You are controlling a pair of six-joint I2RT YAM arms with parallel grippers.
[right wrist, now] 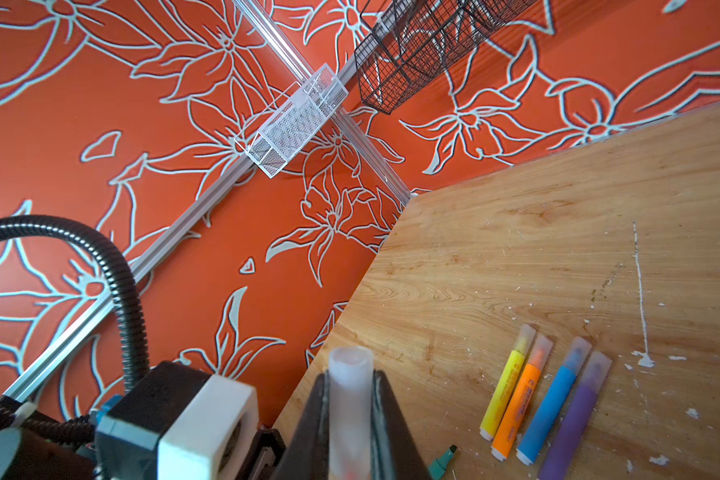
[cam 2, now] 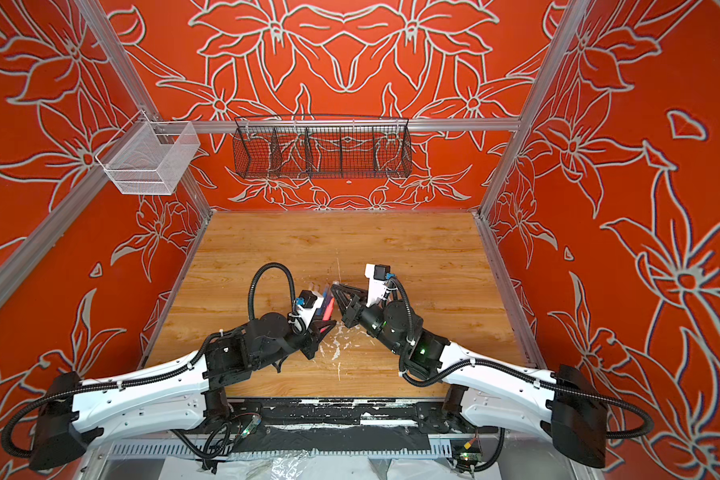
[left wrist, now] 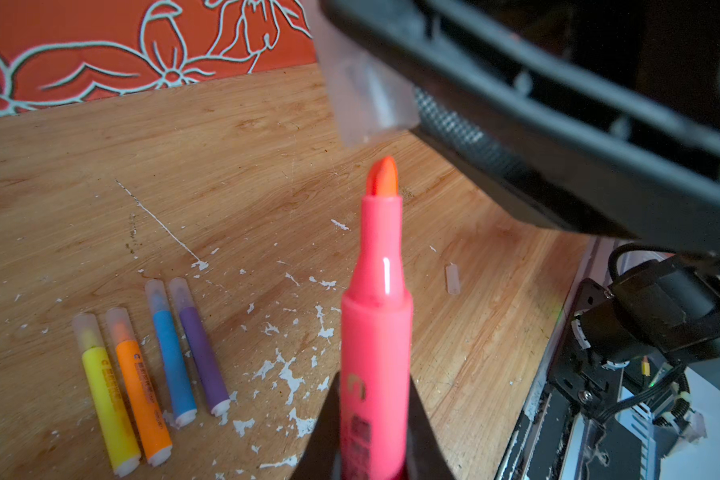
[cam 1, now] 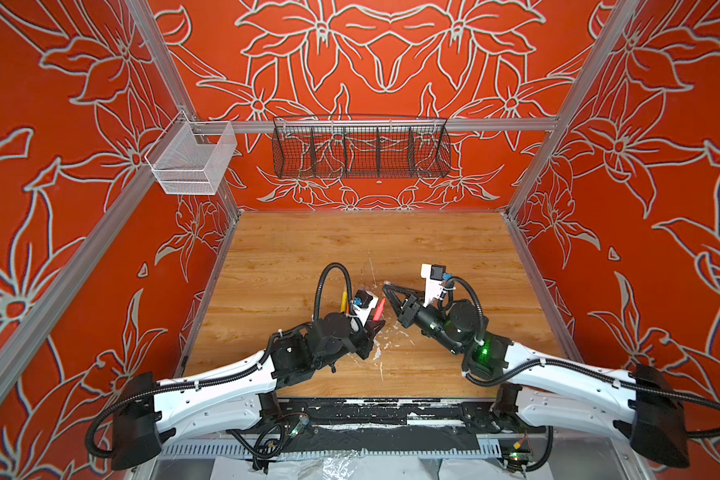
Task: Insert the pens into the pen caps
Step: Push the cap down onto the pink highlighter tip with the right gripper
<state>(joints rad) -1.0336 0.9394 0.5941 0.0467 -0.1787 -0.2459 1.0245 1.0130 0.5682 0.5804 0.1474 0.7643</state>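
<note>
Above the middle of the surface (left wrist: 225, 145), the left jaws clamp the pink-red pen (left wrist: 376, 332), its tip just short of the clear cap (right wrist: 350, 399) gripped by the right jaws. Capping seems to be the step in hand; next, align the axes and push them together. Only the wrist views show the four capped pens (left wrist: 140, 390) clearly; the right wrist view alone shows a green pen (right wrist: 445, 457).

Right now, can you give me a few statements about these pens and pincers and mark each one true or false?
The left pincer grips a pink pen. True.
The pink pen wears its cap. False: its tip is bare.
The right pincer is empty. False: it grips a clear cap.
Four capped pens lie on the table. True: yellow pen, orange pen, blue pen, purple pen.
</note>
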